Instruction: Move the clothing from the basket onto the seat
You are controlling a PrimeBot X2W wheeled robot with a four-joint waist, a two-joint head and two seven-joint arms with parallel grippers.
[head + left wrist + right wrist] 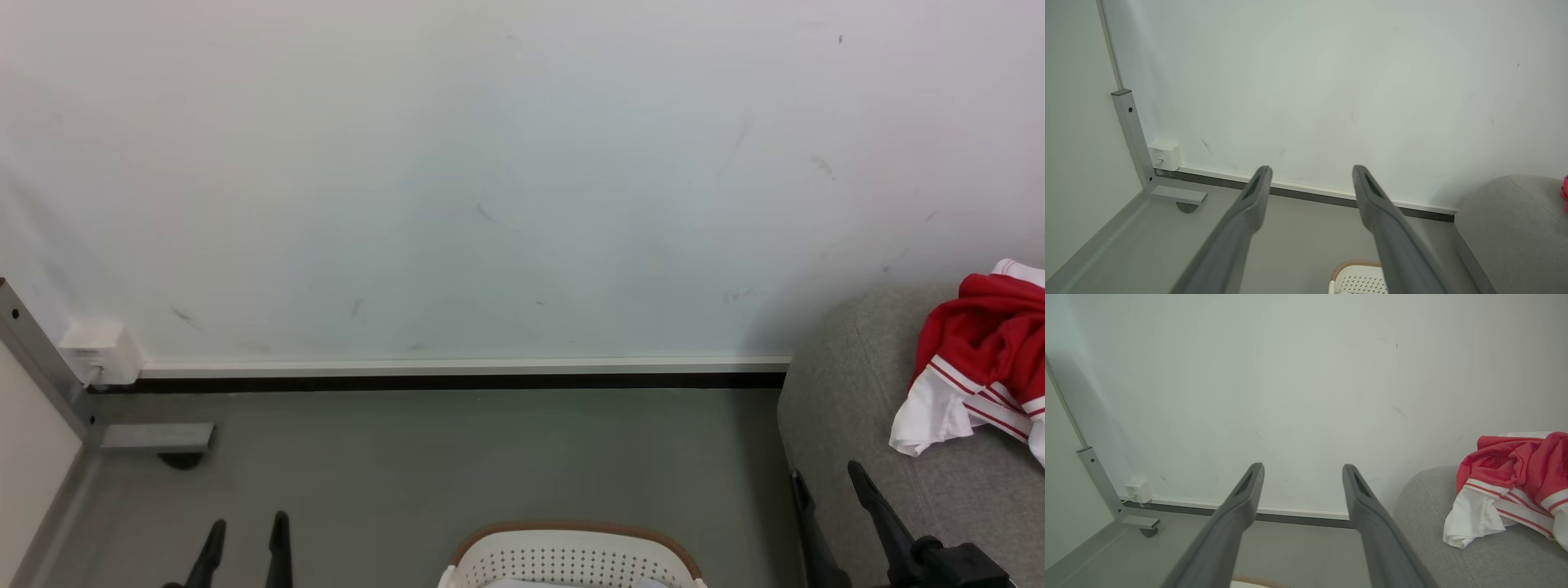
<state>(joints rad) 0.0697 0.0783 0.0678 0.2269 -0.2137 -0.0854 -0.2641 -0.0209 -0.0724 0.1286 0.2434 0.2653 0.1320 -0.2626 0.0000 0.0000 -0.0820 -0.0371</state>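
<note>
Head view: the clothing (984, 351) lies bunched on the seat (849, 392) at the right edge, red folds on top and a white striped cuff hanging toward the front. The basket (571, 559) sits on the floor (457, 457) at the bottom edge, well apart from the clothing. I see its far rim and a sliver of something pale inside, too little to name. My left gripper (250, 520) points up at the lower left and my right gripper (825, 471) at the lower right, beside the seat's rounded end. Both are spread and hold nothing. I judge the placing step done. The next move calls only for tilting the head down to check that no red is left in the basket, and for keeping the arms off the seat.

Left wrist view: the two fingers stand wide apart with bare wall (1331, 81) between them. This view adds the metal frame post (1128, 130) and the socket box (1164, 155) in the corner. Of the clothing it gives just a red speck at the right edge.

Right wrist view: the fingers are equally wide and empty. Here I get the clearest look at the clothing, which rests wholly on the cushion, and the basket shows as no more than a trace of brown rim.
</note>
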